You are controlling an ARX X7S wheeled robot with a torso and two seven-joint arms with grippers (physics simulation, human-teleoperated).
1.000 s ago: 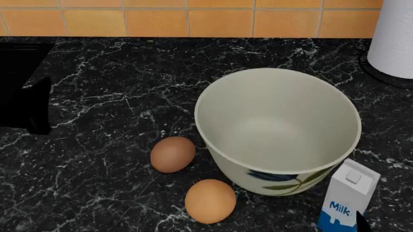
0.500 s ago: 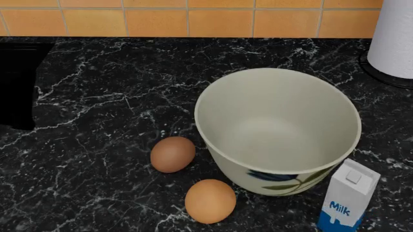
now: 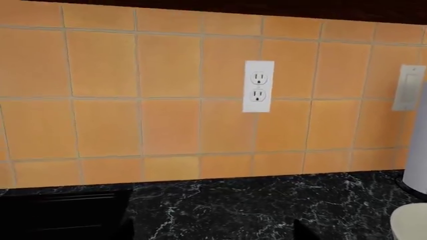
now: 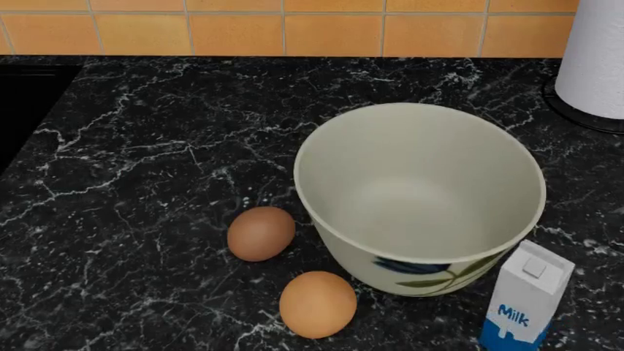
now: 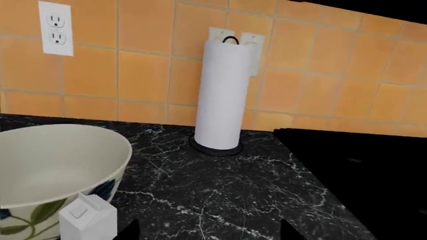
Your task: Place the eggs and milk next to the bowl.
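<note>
The cream bowl (image 4: 419,197) with a blue flower stands on the black marble counter. Two brown eggs lie on its left side: a darker egg (image 4: 261,233) and a lighter egg (image 4: 318,304) nearer the front edge. The milk (image 4: 527,301) stands upright at the bowl's front right, almost touching it. Neither gripper shows in the head view. My left gripper (image 3: 212,231) is open above the counter, facing the tiled wall, with the bowl's rim (image 3: 410,222) off to one side. My right gripper (image 5: 209,231) is open and empty, beside the milk (image 5: 87,219) and the bowl (image 5: 53,165).
A white paper-towel roll (image 4: 600,58) stands on a dark base at the back right, behind the bowl. A flat black surface (image 4: 25,95) lies at the counter's left end, and another black surface (image 5: 360,175) lies past the roll (image 5: 223,95). An outlet (image 3: 258,86) is on the orange tile wall.
The dark shape of my left arm has drawn back out of the head view at the left edge. The small dark tip beside the milk has gone too. Eggs, bowl and milk have not moved.
</note>
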